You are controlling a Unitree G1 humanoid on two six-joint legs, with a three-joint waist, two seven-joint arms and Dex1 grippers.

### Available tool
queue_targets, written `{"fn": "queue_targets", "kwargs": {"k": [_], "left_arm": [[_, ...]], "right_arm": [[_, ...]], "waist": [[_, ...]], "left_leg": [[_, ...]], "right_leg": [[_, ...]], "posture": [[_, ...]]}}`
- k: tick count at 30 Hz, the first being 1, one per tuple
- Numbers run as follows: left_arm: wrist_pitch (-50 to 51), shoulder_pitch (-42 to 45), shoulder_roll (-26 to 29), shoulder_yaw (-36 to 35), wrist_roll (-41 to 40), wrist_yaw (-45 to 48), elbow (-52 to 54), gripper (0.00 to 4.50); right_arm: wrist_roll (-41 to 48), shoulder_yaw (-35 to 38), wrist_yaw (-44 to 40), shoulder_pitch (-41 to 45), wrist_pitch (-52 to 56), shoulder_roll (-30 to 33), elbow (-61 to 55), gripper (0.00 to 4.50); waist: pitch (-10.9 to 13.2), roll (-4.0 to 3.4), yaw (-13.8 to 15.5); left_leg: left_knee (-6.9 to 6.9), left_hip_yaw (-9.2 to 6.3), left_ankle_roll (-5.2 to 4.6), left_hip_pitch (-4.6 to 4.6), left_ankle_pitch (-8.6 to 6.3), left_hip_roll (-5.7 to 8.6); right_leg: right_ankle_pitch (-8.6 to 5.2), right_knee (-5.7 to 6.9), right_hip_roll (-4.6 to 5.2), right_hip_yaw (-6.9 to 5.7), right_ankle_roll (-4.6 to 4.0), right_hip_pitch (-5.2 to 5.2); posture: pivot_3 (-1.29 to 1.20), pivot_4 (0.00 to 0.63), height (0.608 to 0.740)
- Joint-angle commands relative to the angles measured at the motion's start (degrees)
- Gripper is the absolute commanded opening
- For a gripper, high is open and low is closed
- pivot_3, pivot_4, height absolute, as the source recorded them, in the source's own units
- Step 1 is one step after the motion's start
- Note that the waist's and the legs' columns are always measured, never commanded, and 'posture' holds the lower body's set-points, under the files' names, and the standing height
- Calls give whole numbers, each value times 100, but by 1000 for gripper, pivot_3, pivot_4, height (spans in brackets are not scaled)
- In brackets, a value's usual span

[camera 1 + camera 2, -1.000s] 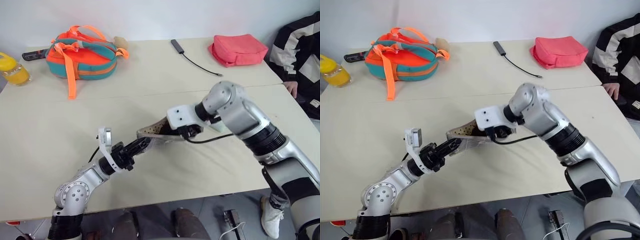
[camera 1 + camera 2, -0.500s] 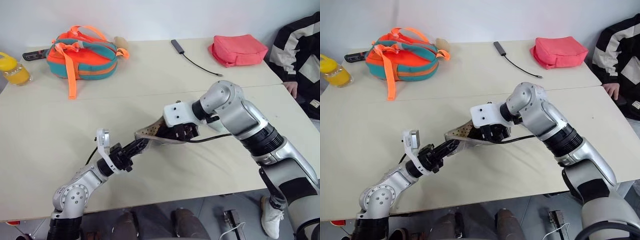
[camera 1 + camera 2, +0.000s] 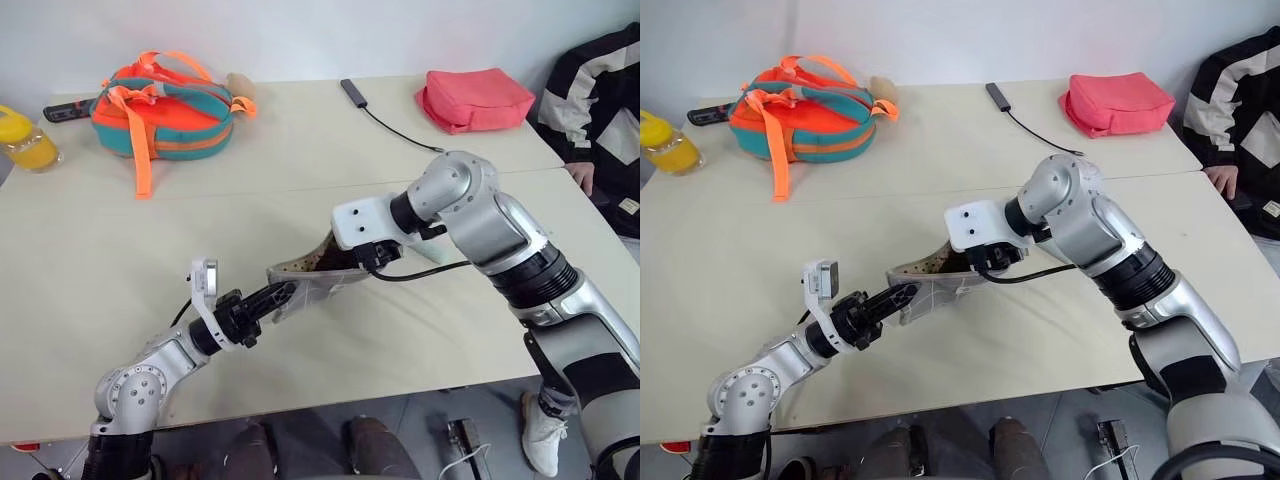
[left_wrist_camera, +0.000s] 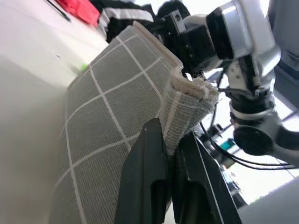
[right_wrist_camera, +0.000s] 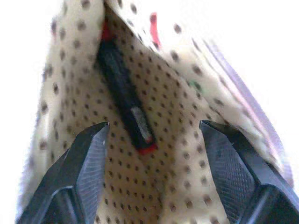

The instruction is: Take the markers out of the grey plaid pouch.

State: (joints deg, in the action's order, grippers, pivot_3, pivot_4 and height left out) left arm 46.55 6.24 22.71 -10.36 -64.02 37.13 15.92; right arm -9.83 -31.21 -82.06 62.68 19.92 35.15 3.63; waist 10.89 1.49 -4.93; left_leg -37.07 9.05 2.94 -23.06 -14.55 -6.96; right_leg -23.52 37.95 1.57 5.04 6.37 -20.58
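Grey plaid pouch (image 3: 312, 283) mid-table, mouth raised, well clear of table (image 3: 90, 260) edges; bare tabletop all round. Woven grey fabric, thin white grid, beige dotted lining. Left gripper (image 4: 172, 149) clamped on pouch rim. Right gripper (image 5: 152, 163) fingers apart at pouch mouth, nothing between them. Marker (image 5: 124, 93) deep inside: slim dark barrel, red ends, lying against lining.
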Motion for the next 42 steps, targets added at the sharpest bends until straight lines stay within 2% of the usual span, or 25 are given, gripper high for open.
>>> {"fn": "queue_targets", "kwargs": {"k": [1, 4, 7, 10, 18, 26, 29, 33, 42], "left_arm": [[195, 64, 218, -147, -264, 207, 50, 0], [-157, 68, 353, -95, 202, 458, -3, 0], [-57, 109, 291, -196, 7, 411, -89, 0], [-269, 32, 293, 22, 451, 544, -193, 0], [-668, 84, 21, 30, 922, 451, -351, 0], [-727, -27, -61, 47, 1083, 443, -320, 0], [-751, -50, -77, 32, 1118, 446, -361, 0], [-745, -39, -64, 35, 1152, 482, -375, 0], [-789, -128, -69, 114, 1271, 560, -365, 0]], "right_arm": [[-2, 82, -187, 30, -75, 162, -94, 1958], [114, 143, -402, -33, -53, 312, -265, 961], [232, 119, -581, -149, 32, 408, -536, 961], [251, 7, -521, -208, 135, 239, -660, 961], [-530, -504, 315, -168, -356, -426, 593, 961], [-751, -496, 494, -166, -411, -741, 827, 961], [-786, -476, 500, -182, -356, -781, 834, 1579], [-808, -449, 581, -209, -407, -859, 882, 2802], [-991, -615, 722, -435, -537, -1042, 1287, 2802]], "waist": [[0, 0, -1], [0, 0, -1], [0, 0, 2], [0, 0, -6], [0, 0, 3], [0, 0, -7], [0, 0, -11], [0, 0, -20], [-1, 1, -67]], "left_leg": [[0, 0, 0, 0, 0, 1], [-1, 0, 0, 0, 0, 1], [-2, 1, 0, 0, 0, 1], [-1, -1, 0, 0, 0, 1], [-7, 4, 0, 3, 0, -1], [-7, 3, 0, 4, 0, -2], [-7, 4, 0, 9, 0, -2], [-7, 4, 0, 9, 0, -2], [-3, 5, 0, 12, 0, -2]], "right_leg": [[0, -1, 1, 0, 0, 2], [0, -1, 0, 0, 0, 0], [0, -5, 1, -1, 0, 0], [0, -5, 0, -1, 0, -1], [0, 0, -1, 3, 0, 2], [0, 4, -2, 1, 0, 4], [0, 4, -2, 2, 0, 8], [0, 5, -2, 2, 0, 7], [0, 6, -2, 2, 0, 8]], "posture": [[0, 150, 740], [0, 150, 740], [0, 150, 740], [0, 150, 740], [0, 150, 740], [0, 150, 740], [0, 150, 740], [0, 150, 740], [0, 150, 740]]}}
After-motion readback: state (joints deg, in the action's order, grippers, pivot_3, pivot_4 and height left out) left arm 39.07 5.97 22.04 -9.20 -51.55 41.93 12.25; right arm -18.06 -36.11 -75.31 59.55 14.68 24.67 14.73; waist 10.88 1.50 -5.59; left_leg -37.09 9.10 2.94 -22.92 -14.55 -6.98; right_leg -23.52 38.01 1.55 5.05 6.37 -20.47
